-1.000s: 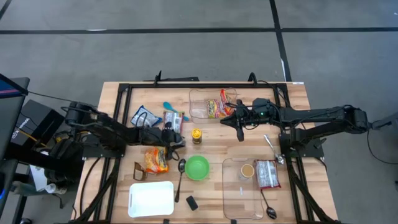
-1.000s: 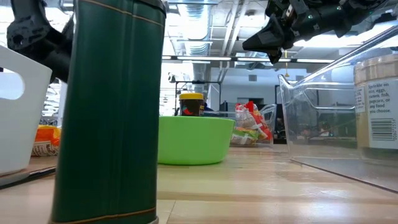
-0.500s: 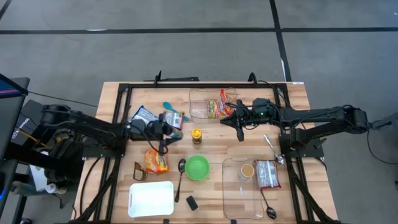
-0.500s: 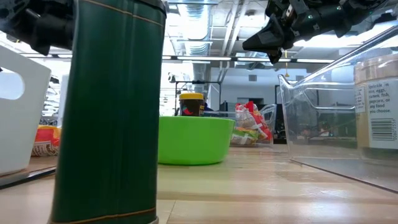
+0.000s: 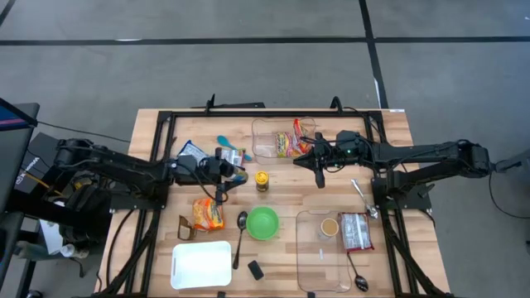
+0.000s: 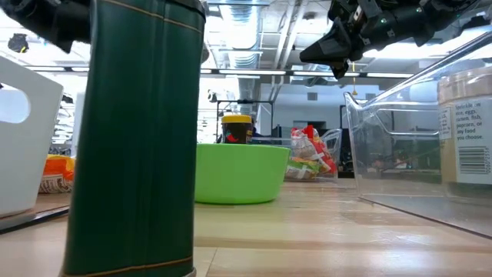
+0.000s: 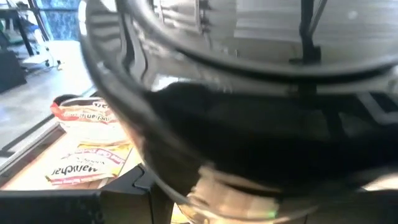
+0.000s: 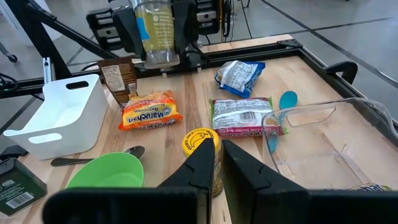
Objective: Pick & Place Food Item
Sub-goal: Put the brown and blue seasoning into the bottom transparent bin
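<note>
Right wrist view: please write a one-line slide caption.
Left gripper holds a clear jar above the table; right gripper shut.

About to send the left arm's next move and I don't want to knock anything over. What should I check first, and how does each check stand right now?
1. Left end effector has the clear bottle: ok, clamped and lifted off the table.
2. Right end effector out of the way: ok, shut, empty, hanging over mid-table.
3. White bin free to receive: ok, nothing in it.
4. Front clear bin has room: ok, bare space beside its jar and packet.
5. Low path clear: not ok, yellow-lidded jar and green bowl stand close by.
6. Which bin is the target: cannot tell.
</note>
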Robot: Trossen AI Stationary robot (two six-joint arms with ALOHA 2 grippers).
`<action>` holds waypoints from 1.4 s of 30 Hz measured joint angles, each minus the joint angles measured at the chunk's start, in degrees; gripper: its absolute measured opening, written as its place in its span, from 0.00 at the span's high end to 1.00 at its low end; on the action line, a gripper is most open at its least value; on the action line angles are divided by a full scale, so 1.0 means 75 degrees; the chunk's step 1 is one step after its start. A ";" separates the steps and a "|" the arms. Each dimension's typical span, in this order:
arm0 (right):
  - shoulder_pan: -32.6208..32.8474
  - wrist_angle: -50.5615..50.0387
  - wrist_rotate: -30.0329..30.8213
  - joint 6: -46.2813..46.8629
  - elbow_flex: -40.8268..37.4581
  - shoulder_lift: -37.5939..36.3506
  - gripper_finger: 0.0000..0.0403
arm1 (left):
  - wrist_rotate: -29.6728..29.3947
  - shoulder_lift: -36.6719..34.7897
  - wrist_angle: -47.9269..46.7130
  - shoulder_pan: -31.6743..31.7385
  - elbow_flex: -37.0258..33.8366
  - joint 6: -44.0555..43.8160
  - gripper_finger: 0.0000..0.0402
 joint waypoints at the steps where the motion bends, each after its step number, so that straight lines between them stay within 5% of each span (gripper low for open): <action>1: 0.0000 0.0000 0.0000 0.0000 0.0000 0.0000 0.94 | 0.0000 0.0126 -0.0191 0.0014 0.0191 0.0000 0.54; 20: 0.0000 -0.0026 0.0000 0.0003 0.0000 0.0000 0.94 | 0.0548 0.3232 -0.1947 -0.0126 0.2956 -0.0200 0.53; 42: 0.0945 -0.0107 0.0003 0.0762 0.0000 0.0000 0.94 | 0.0586 0.3497 -0.1630 -0.0524 0.3073 -0.0204 0.54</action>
